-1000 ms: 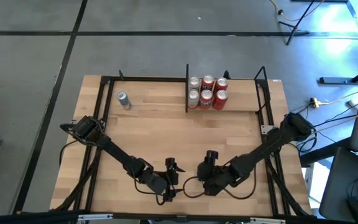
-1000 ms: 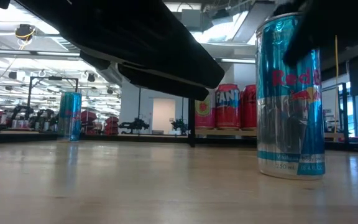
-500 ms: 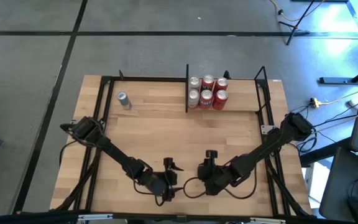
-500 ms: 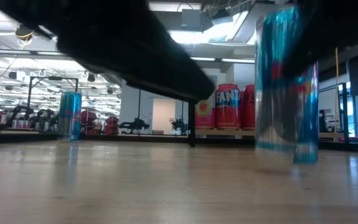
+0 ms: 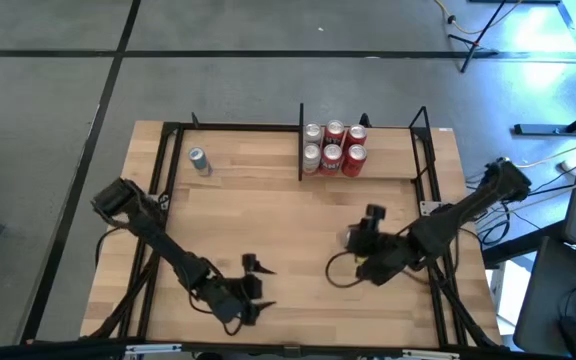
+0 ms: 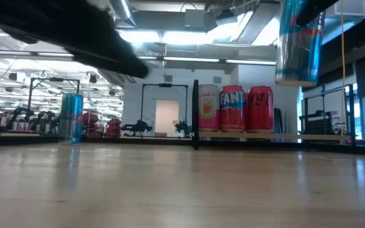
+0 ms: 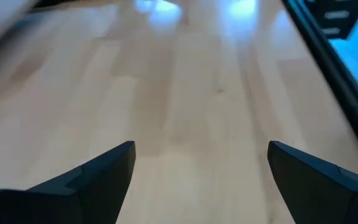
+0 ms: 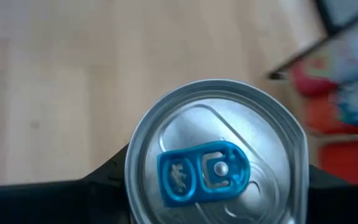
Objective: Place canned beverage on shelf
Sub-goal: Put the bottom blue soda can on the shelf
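Observation:
A blue and silver can (image 6: 298, 44) is held by my right gripper (image 5: 369, 230) high above the table's right half, near of the shelf; its top with a blue tab fills the right wrist view (image 8: 216, 155). The shelf (image 5: 388, 160) is a wood-floored bay at the far right, edged by a black divider plate (image 5: 300, 142), with several red cans (image 5: 334, 148) standing on its floor beside the plate. A second blue can (image 5: 199, 160) stands upright at the far left. My left gripper (image 5: 251, 285) is open and empty near the table's near edge (image 7: 197, 168). My right gripper pinches the can's upper side wall (image 8: 132, 171) between its two fingers (image 8: 98, 186), one on each side just below the rim. The fingers come from above, pointing down. The can hangs upright, lifted clear of the table.
Black metal posts and rails (image 5: 423, 150) frame the table and the shelf's right side. Bare wood floor (image 5: 388, 150) lies in the shelf to the right of the red cans. The table's middle (image 5: 268, 210) is bare wood.
My right gripper has lifted the blue and silver can off the table and carried it up and toward the table's right and far edges, the can staying upright. My left gripper has drawn back toward the table's left edge.

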`<action>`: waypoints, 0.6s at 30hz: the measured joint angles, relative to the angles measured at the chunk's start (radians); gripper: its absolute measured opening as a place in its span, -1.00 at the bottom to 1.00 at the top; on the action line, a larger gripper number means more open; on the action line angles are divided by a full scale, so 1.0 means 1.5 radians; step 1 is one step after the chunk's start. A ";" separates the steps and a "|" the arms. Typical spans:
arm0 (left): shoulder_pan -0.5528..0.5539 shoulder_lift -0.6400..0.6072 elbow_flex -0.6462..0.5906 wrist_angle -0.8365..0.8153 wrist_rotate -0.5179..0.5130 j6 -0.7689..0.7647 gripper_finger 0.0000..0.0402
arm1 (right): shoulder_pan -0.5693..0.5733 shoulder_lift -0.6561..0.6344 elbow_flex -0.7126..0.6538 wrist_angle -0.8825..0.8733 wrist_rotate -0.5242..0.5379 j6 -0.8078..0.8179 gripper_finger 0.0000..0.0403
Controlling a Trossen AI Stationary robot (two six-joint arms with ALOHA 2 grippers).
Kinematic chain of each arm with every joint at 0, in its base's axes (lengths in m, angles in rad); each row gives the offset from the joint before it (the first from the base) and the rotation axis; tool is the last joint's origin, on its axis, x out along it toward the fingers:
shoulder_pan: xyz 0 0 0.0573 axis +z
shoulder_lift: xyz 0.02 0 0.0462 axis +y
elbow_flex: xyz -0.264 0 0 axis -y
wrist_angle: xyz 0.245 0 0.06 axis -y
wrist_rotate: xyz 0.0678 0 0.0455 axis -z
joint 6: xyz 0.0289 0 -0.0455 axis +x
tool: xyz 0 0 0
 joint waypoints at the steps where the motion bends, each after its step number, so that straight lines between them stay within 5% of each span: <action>1: -0.003 -0.017 -0.020 0.004 -0.011 -0.009 0.76 | -0.007 -0.013 0.000 -0.018 0.005 0.006 0.00; 9: 0.016 -0.134 -0.172 0.112 0.015 -0.036 0.76 | -0.064 -0.104 0.000 -0.110 0.013 0.014 0.00; 18: 0.079 -0.181 -0.214 0.109 0.092 0.022 0.76 | -0.151 -0.213 -0.036 -0.168 0.022 -0.002 0.00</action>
